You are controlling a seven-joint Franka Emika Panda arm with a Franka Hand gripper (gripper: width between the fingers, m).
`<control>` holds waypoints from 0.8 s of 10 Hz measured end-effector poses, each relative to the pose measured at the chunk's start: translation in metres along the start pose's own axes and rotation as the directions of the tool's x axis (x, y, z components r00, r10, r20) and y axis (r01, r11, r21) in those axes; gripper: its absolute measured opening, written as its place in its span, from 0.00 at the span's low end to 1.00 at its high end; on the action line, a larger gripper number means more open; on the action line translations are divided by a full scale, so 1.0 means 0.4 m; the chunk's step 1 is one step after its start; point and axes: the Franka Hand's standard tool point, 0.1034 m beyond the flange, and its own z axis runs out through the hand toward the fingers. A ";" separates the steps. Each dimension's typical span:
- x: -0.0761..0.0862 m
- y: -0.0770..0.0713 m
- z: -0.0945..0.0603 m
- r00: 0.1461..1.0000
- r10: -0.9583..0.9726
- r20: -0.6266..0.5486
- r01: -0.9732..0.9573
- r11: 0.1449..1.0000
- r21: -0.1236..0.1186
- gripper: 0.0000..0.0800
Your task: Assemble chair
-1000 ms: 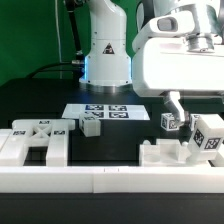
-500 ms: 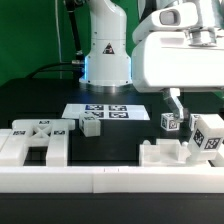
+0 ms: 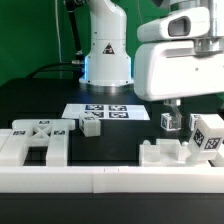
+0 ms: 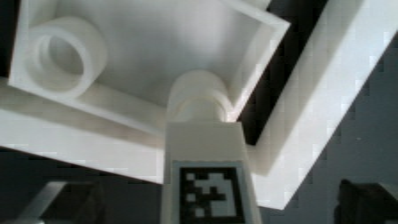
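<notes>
Exterior view, change: I watched the hand turn during the last second. Nothing on the worktop [image 3: 40, 100] has shifted.
Exterior view, chair: The small tagged block [image 3: 168, 122] sits behind the fingers, partly covered by one of them. The larger tagged piece [image 3: 208, 136] is just beside them, and the other chair parts [image 3: 35, 142] are well apart.
Exterior view, meaning: I read this as lining up for a pick, with no grasp made yet.
Exterior view, hidden: The housing covers the fingers' roots and only one finger is plain, so I can't read their spread here.
Wrist view, fingers: Spread wide and holding nothing. The dark shapes at two corners are probably their tips, but they are too blurred to be sure.
Wrist view, chair: A tagged post [image 4: 210, 150] stands between the fingers, with a panel with a round hole [image 4: 178, 40] beyond it.
Wrist view, cut off: The post's base is out of frame. I can't tell whether the post is the same piece as the block.
</notes>
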 end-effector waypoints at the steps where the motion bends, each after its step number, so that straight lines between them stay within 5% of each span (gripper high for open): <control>1: 0.016 0.004 0.008 0.999 -0.003 0.042 0.002 1.000 0.011 0.81; 3: 0.000 -0.012 0.007 0.983 -0.002 0.181 -0.006 0.999 0.042 0.81; 8: 0.045 0.016 0.004 0.988 0.056 0.143 -0.058 0.998 0.014 0.81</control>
